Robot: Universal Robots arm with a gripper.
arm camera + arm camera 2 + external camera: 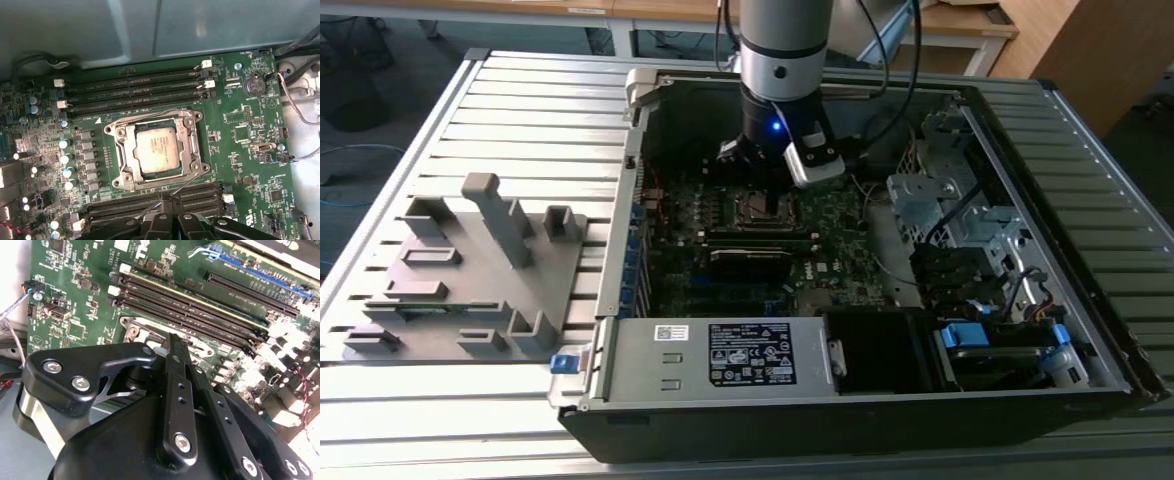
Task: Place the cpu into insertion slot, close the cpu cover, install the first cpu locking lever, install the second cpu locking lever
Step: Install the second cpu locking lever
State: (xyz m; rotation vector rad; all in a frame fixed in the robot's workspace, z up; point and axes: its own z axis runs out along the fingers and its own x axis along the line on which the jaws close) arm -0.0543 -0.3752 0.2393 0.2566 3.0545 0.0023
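- The gripper (pixel 172 347) has its fingers drawn together into a thin blade in the second wrist view, with nothing clamped that I can make out. In the first wrist view its tips sit right at a thin wire lever (pixel 172 192) that runs out from the socket's edge; whether they press on it I cannot tell.
- The chip (pixel 156 149) lies flat in the socket (pixel 194 145), its dull silver top showing through the window of the metal cover (pixel 124 134), which lies down over it.
- Rows of long black memory slots (pixel 135 80) flank the socket on two opposite sides.
- In the exterior view the socket (pixel 766 208) is at about 12 o'clock on the green board (pixel 834 240), with the gripper at about 12 o'clock from it and the grey power box (pixel 720 355) at about 6 o'clock.
- Risk, as I judge it: the narrow tips could slide off the springy wire, so it snaps back or misses its catch; too hard a push could drive the tips into the memory slots beside it.
- The arm (pixel 782 50) hangs nearly straight down into the open computer case (pixel 1067 230), wrist low over the board, its camera block turned toward the exterior view's right.
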